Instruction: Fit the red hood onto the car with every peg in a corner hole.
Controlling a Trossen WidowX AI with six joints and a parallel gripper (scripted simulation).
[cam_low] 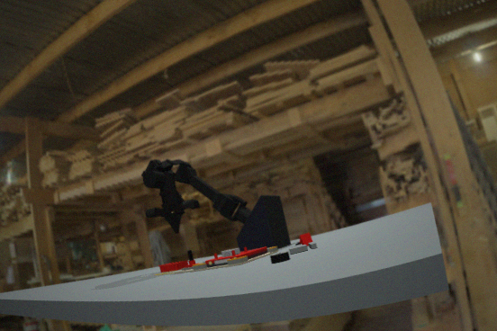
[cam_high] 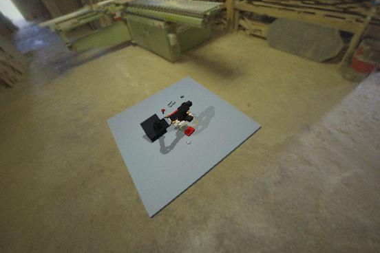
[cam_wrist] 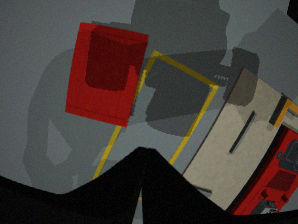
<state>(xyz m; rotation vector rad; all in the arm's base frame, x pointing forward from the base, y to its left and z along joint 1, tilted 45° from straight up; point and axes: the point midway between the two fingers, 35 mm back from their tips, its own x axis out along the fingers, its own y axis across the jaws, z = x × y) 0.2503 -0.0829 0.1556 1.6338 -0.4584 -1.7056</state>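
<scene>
The red hood (cam_high: 189, 131) (cam_low: 176, 266) (cam_wrist: 106, 75) lies on the blue-grey table (cam_high: 165, 174) (cam_low: 360, 255) (cam_wrist: 15, 100), at one long side of the yellow outline (cam_high: 197, 122) (cam_wrist: 194, 123). It covers a bit of the yellow line, and most of it lies outside the outline. A dark shadow falls on its top. The gripper (cam_low: 176, 230) (cam_wrist: 145, 155) is up in the air above the table, with its fingers pointing down. The fingers are squeezed shut with nothing in them. They do not touch the hood. In the wrist view the tips show in front of the inside of the yellow outline, while the hood shows up past them and to the left. From the top, the fingers are too small and dark to make out. On the other long side of the yellow outline, across from the hood, is a cream board (cam_high: 178, 124) (cam_wrist: 220, 135) with dark slots in it. The red car chassis (cam_low: 239, 255) (cam_wrist: 280, 170) is past that board, farther from the outline than the board's near edge. The hood is not on the car. The wrist view cuts off part of the car, so I cannot see all four pegs. Well apart from the yellow outline, past the car, are a small red piece (cam_high: 163, 110) (cam_low: 306, 239) and a grey piece (cam_high: 171, 104) (cam_low: 298, 250). The arm's big black base (cam_high: 146, 126) (cam_low: 279, 219) stands on the table, also away from the outline.
</scene>
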